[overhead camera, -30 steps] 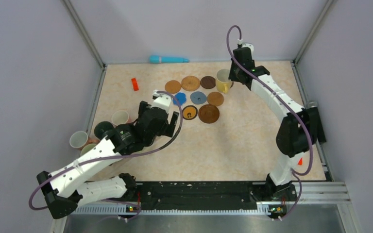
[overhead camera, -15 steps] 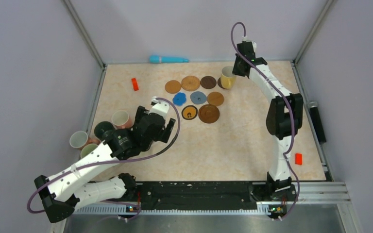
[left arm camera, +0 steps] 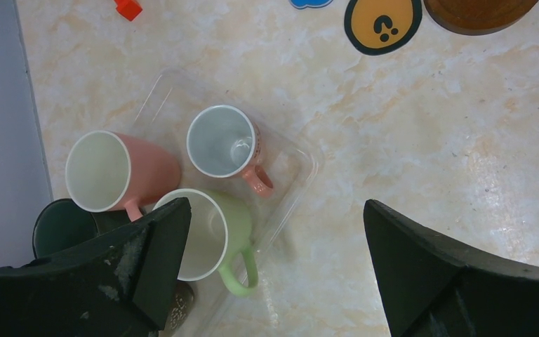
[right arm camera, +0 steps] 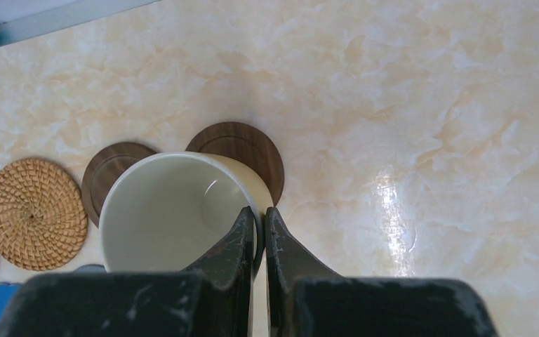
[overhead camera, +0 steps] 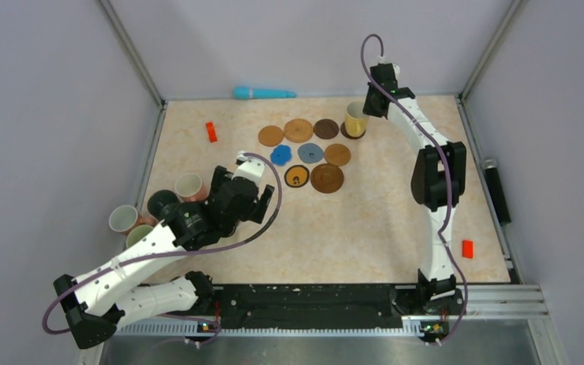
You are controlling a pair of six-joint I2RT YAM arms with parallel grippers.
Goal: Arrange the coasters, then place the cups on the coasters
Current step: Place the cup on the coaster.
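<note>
beige marble tabletop (overhead camera: 365, 228), grey walls (overhead camera: 46, 114); left jaws wide, empty; right jaws pinching yellow cup (overhead camera: 354, 122) rim.

Bright, even light, soft shadows, glare on the table (right arm camera: 393, 203); fingers (left arm camera: 428, 267) seem blurred.

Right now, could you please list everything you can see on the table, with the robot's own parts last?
coasters: nine; tan, brown, dark brown, blue, grey-blue, one black-rimmed orange; clustered at the far centre.
yellow cup: one; yellow, cream inside; over the rightmost dark coaster.
other cups: four visible; pink, white with pink handle, pale green, dark green; grouped at the left edge.
clear tray: one; transparent; under at least two of those cups.
red blocks: two; red; far left, near right.
turquoise stick-shaped object: one; against the back wall.
left fingers: two; black; open, above the tray.
right fingers: two; black; shut on the yellow cup's rim.
</note>
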